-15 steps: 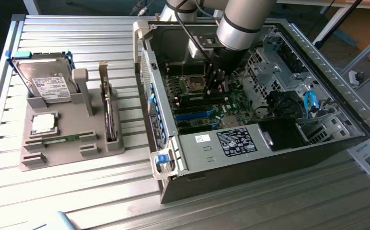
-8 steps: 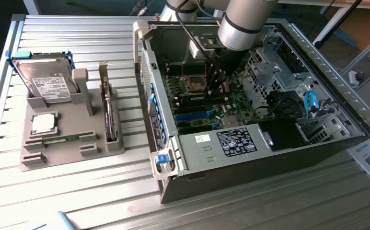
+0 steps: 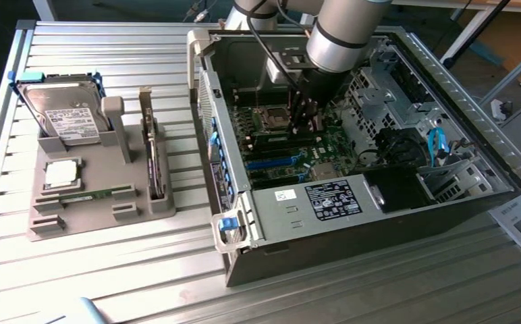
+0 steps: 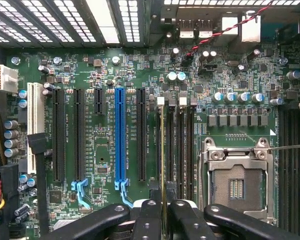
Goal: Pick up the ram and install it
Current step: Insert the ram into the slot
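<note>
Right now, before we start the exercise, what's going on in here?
The robot arm's claw reaches into the open computer case and is shut on the ram, seen edge-on. The stick stands over a memory slot near the empty processor socket; whether it is seated cannot be told.

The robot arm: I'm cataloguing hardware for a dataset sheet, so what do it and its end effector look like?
The arm is a silver-grey cylindrical tube ringed by a black band, with a thin black cable running alongside. The end effector is glossy black, built of rounded linkage bars joined by round greyish pins.
</note>
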